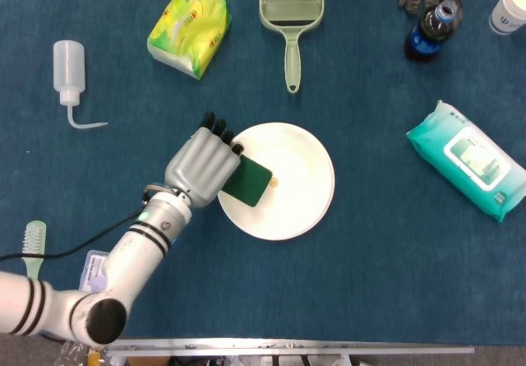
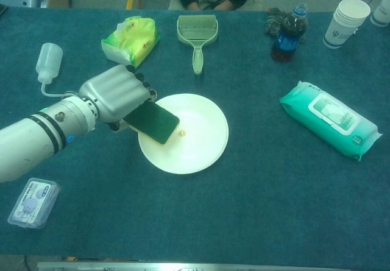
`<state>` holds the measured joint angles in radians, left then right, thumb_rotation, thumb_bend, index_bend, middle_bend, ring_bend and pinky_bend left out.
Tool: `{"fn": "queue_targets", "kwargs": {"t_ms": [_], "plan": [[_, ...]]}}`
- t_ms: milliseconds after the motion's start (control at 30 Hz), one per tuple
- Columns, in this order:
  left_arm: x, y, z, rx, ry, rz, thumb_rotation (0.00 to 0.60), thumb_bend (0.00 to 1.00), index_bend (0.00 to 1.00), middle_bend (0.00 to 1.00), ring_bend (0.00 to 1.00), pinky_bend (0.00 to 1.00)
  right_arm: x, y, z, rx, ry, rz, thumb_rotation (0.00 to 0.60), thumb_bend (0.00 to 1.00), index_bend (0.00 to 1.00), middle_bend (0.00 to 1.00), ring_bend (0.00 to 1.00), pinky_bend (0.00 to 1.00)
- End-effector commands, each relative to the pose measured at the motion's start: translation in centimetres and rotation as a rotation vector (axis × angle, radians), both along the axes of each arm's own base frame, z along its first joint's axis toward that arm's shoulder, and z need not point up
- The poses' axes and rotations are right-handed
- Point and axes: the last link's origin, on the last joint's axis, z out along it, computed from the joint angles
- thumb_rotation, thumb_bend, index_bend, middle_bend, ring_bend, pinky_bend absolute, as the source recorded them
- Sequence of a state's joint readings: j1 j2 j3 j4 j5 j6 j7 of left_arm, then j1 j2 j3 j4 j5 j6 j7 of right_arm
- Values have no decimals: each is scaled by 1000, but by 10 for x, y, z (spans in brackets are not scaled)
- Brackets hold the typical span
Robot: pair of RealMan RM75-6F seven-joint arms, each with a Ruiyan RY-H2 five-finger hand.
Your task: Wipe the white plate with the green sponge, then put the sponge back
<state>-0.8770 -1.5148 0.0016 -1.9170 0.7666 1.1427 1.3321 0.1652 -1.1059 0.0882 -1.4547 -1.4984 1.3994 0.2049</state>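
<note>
- The left hand has the sponge gripped at one end, fingers wrapped over its top, with the free end sticking out past the fingertips over the near-left part of the plate. The right hand doesn't show in either view.
- Can't tell if the sponge is actually pressing on the plate or just hanging over it; in the chest view it looks tilted, low end toward the middle.
- Sponge looks like a flat rectangular pad, dark green scrubby face up. I'd guess it's light and squishy, so holding it by the end lets the free end flex; a grip nearer the middle would push flatter.
- Plate is round, white, smooth and glossy with a shallow rim and a tiny brownish speck just beyond the sponge's free end. Probably hard and slick, and it may slide on the counter, which looks like fuzzy blue cloth.
- Beyond the fingertips, further off: a crinkly yellow-green packet and a pale green plastic scoop.
</note>
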Motion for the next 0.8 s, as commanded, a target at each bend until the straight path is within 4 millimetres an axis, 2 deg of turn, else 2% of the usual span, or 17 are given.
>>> {"fn": "queue_targets", "kwargs": {"t_ms": [33,800], "plan": [[5,4,-8,3,10,-4,552,292,422,280,188,169,-1,0,2,-4,1,-4,587,324,301,315,211,405],[22,-1,-39,-18,121,-6,531,293,422,281,188,169,-10,3,7,-13,-9,-22,587,324,302,315,210,404]]}}
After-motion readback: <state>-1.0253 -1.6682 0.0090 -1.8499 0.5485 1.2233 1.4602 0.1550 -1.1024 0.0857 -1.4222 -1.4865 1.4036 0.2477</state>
